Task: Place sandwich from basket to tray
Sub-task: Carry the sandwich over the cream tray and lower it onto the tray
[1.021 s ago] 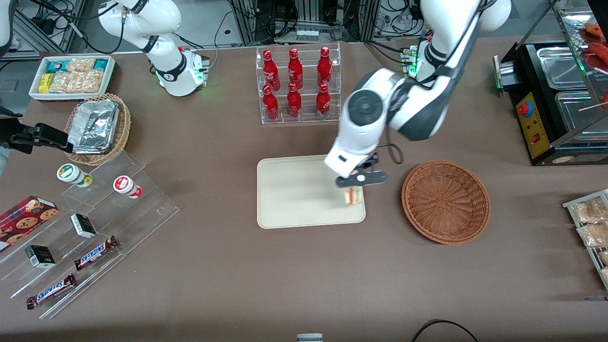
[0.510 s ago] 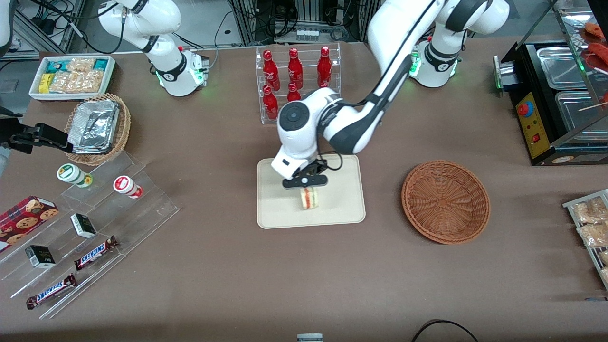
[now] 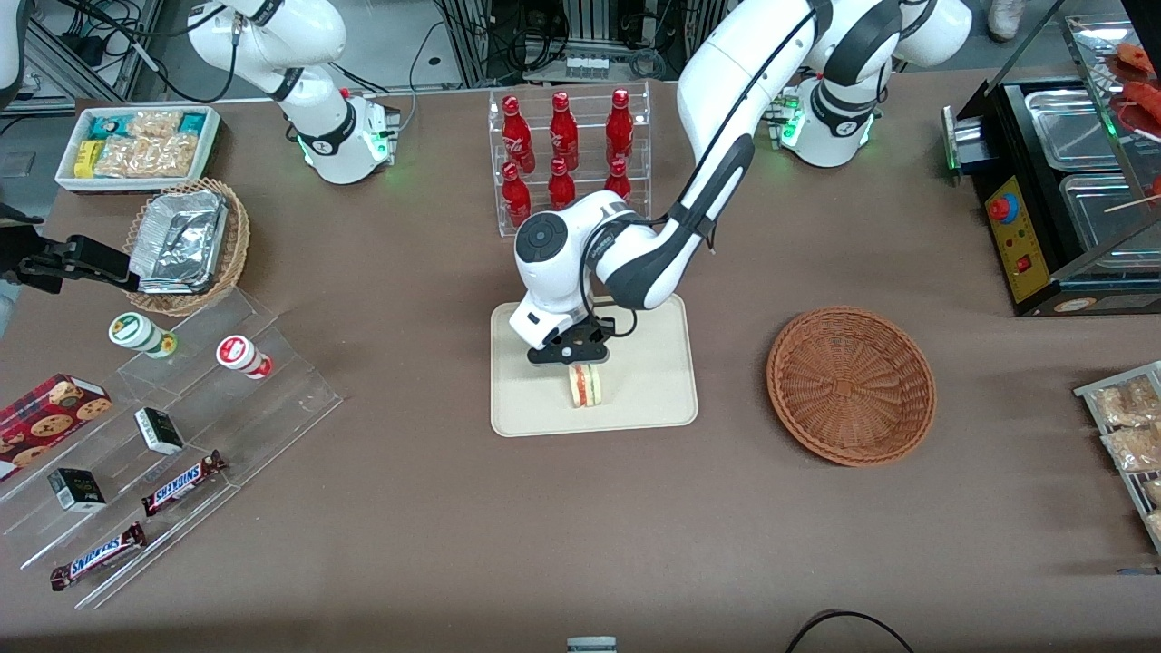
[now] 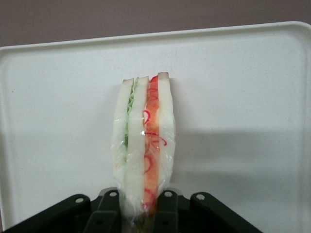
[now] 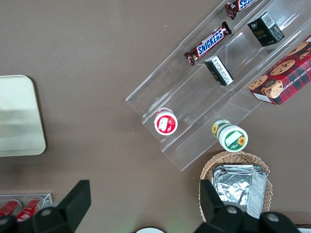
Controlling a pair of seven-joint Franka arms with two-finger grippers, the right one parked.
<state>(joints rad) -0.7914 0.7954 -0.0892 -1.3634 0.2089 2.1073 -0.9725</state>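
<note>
Tray point(image 3: 653, 399) flat on brown tabletop point(image 3: 435, 508), low raised rim all round, bare cream surface on every side of sandwich point(image 3: 586, 385). Basket point(image 3: 851, 385) well apart, toward working arm's end, nothing in it. Rack of red bottles point(image 3: 567, 159) farther from front camera than tray. Hand point(image 3: 575, 355) over tray's middle, fingers closed on plastic-wrapped sandwich point(image 4: 144, 145) at one end. Wedge held on edge, filling layers facing up, low over or on tray point(image 4: 243, 97); contact unclear.

"SNICKERS" reads on two chocolate bars point(image 3: 97, 555) on the clear acrylic display steps point(image 3: 181, 435). No other wording can be read, and the gripper point(image 3: 575, 355), over the tray point(image 3: 653, 399), bears none.
</note>
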